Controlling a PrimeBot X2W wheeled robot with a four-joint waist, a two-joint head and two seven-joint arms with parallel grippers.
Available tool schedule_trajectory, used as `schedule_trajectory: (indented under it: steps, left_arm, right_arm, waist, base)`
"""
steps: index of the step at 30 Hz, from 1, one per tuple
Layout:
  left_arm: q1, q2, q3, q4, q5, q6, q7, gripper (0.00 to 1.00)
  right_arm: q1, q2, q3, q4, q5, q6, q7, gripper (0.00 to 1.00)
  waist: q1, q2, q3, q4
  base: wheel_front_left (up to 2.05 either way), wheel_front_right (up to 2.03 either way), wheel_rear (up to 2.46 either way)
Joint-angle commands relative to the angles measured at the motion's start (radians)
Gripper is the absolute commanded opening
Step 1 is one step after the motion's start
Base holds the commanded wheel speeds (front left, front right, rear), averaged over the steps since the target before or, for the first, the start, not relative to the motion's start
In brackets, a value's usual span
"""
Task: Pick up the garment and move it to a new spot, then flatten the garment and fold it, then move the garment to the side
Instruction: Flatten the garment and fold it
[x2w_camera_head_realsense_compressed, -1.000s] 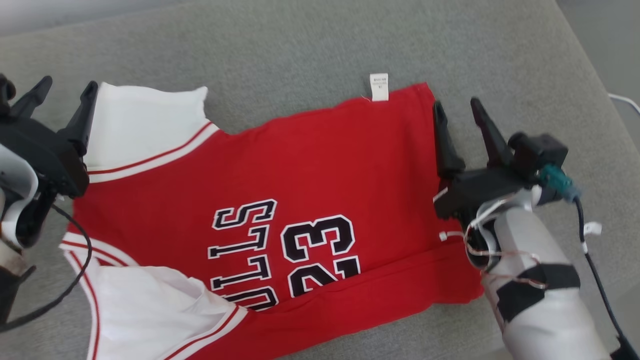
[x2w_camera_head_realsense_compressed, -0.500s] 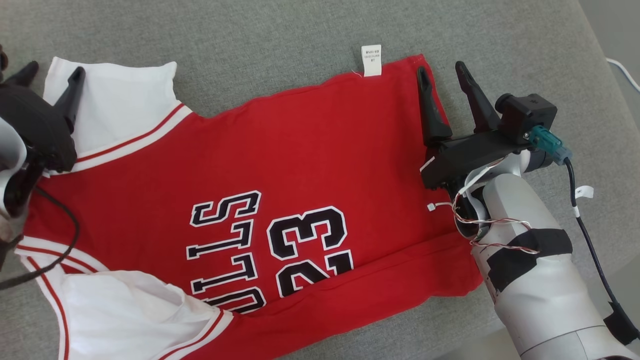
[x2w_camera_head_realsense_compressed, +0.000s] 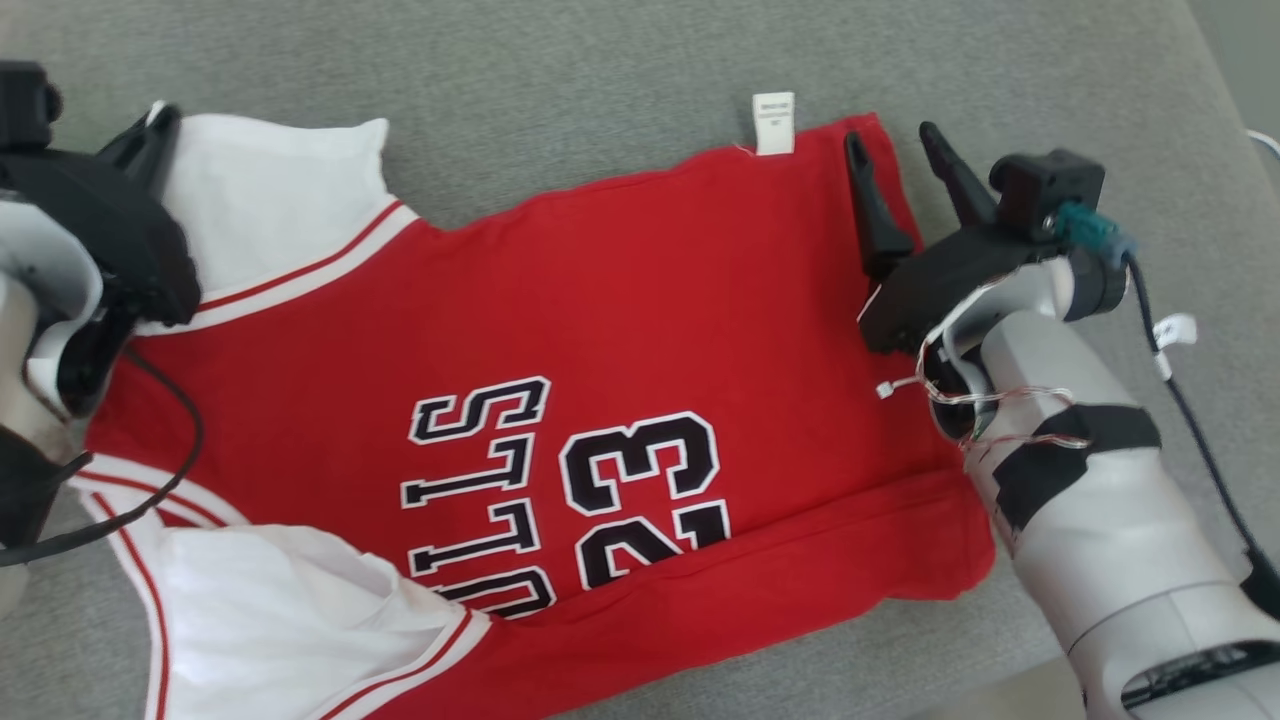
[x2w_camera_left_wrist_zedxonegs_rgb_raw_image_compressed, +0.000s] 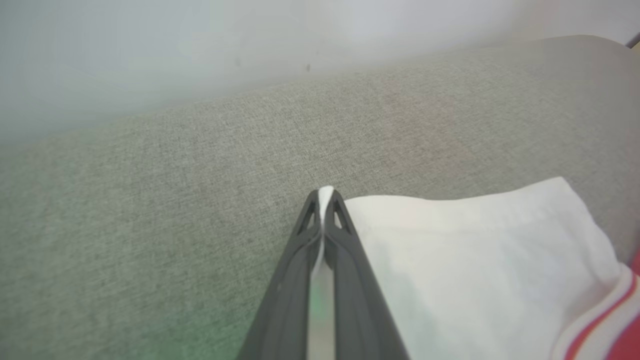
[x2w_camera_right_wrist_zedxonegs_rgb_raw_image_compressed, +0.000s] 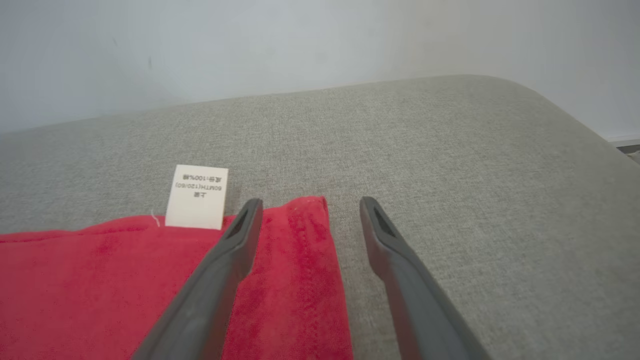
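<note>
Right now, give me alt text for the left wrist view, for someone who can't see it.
The left hand is shut on a white corner of the jersey, with a sliver of cloth pinched at its tip. The jersey lies on a grey cushion, with red-striped trim at the lower right and a pale wall behind.

Pale forearm (x2w_camera_head_realsense_compressed: 1100, 560), black tape (x2w_camera_head_realsense_compressed: 1085, 445), teal plug (x2w_camera_head_realsense_compressed: 1085, 225), dark jaws
</note>
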Motion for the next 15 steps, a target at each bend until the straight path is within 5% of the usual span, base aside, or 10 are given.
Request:
schedule_trajectory:
  steps: [1, 8, 9, 11, 15]
  left_arm:
    - [-0.018, -0.006, -0.013, -0.018, -0.010, 0.001, -0.020, 0.00]
    - [-0.043, -0.013, -0.075, -0.059, -0.032, 0.001, -0.073, 0.00]
    - [-0.048, -0.013, -0.083, -0.063, -0.033, 0.001, -0.081, 0.00]
    - [-0.054, -0.013, -0.100, -0.068, -0.041, 0.001, -0.094, 0.00]
    - [-0.075, -0.014, -0.131, -0.073, -0.057, 0.001, -0.125, 0.00]
  right_arm:
    - [-0.029, -0.009, 0.011, 0.031, 0.016, -0.003, 0.017, 1.00]
    - [-0.112, -0.036, 0.046, 0.158, 0.048, -0.003, 0.076, 1.00]
    - [-0.118, -0.036, 0.056, 0.172, 0.048, -0.003, 0.085, 0.76]
    - [-0.133, -0.035, 0.060, 0.177, 0.064, -0.003, 0.065, 0.04]
    - [-0.157, -0.051, 0.081, 0.214, 0.071, -0.003, 0.045, 0.00]
  waist:
    - [0.0000, -0.0001, -0.006, 0.024]
    - [0.0000, -0.0001, 0.009, 0.073]
    - [0.0000, -0.0001, 0.011, 0.078]
    - [0.0000, -0.0001, 0.014, 0.084]
    - [0.0000, -0.0001, 0.010, 0.094]
  base:
    - [0.00, 0.00, 0.00]
    - [0.00, 0.00, 0.00]
    - [0.00, 0.00, 0.00]
    - [0.00, 0.00, 0.00]
    - [0.00, 0.00, 0.00]
